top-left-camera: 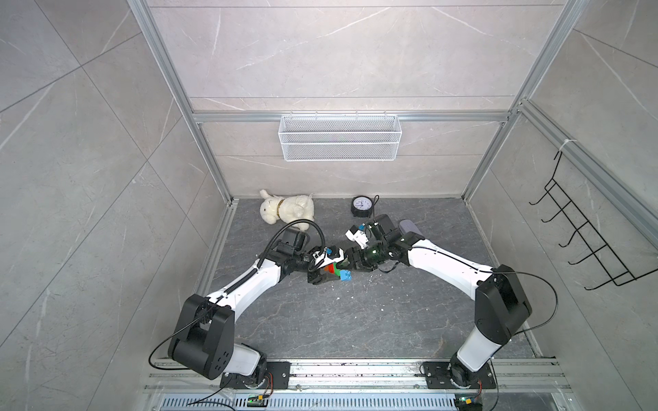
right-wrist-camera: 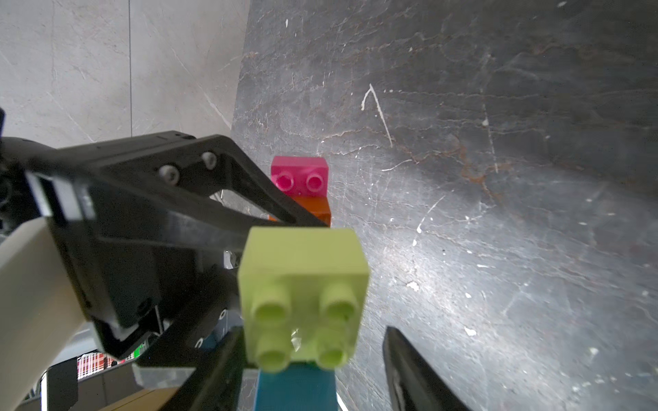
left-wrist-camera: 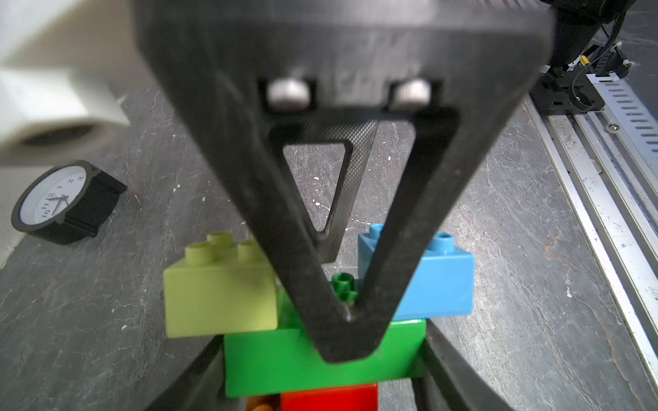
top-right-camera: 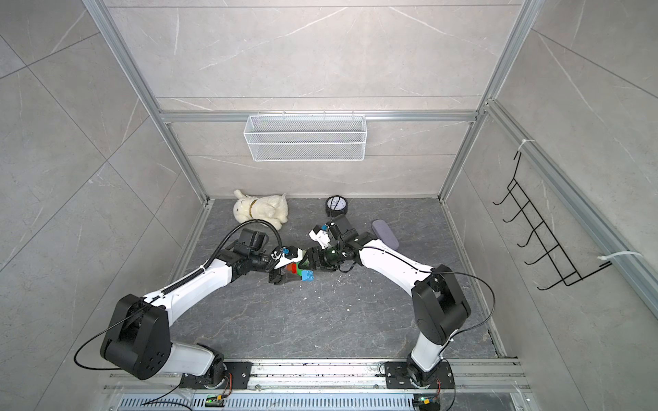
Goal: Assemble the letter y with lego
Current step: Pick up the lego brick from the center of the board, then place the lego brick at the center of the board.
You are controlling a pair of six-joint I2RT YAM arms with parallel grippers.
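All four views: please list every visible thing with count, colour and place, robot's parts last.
letter y: one, six joined bricks, between the arms
pink brick: one, pink, stem end
orange brick: one, orange, beside pink
red brick: one, red, against green
green brick: one, green, crossbar
yellow-green brick: one, on the crossbar
blue brick: one, on the crossbar
toy dog: one, white, back left
clock: one, black, white face, back
grey pad: one, behind the right arm
basket: one, white wire, back wall
hook rack: one, black, right wall
table: one, dark grey
left arm: white and black; left fingers closed on the letter y
right arm: white and black; right fingers open, near the blue brick
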